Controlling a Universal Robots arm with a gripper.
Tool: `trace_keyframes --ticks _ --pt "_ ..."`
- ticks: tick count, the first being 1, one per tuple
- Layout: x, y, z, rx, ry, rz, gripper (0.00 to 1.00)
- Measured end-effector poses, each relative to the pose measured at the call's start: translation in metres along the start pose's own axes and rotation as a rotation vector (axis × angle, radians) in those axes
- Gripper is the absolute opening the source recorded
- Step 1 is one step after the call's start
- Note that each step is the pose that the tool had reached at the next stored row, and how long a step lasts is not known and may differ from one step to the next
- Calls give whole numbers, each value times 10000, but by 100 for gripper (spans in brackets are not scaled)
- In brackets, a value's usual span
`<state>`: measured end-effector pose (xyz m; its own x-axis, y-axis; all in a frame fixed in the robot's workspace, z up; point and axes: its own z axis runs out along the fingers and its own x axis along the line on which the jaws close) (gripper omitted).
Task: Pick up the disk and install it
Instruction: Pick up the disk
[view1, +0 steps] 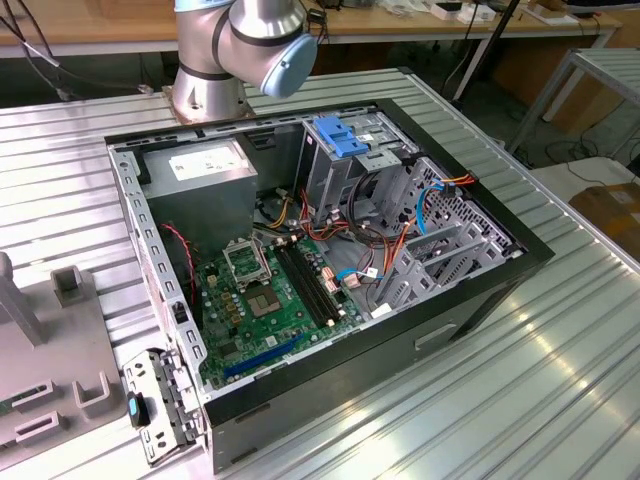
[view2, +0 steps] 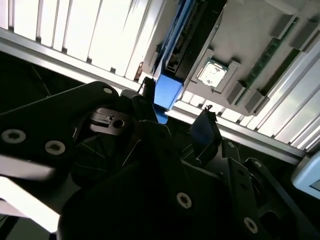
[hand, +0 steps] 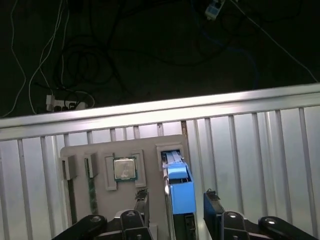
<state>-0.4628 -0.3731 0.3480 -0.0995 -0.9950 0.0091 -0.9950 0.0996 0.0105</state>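
The disk, dark metal edged by a blue plastic frame, stands on edge in a slot of a grey holder tray. In the second wrist view the disk shows its blue end and dark body. My gripper hangs just above it, open, with one black finger on each side of the blue frame and a gap between finger and frame. The second wrist view shows the same straddle, the gripper with its fingertips apart from the disk.
The tray also holds a processor chip and memory sticks. The open computer case lies on the ribbed metal table, with a blue bracket at its drive bay, a grey power supply and a motherboard.
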Motion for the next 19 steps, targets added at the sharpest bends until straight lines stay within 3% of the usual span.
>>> trace_keyframes --ticks 7,13,19 --pt "-1 -1 88 30 3 -435 55" --pt "-1 8 250 143 -5 -602 55" --pt "-1 17 400 151 -5 -606 55"
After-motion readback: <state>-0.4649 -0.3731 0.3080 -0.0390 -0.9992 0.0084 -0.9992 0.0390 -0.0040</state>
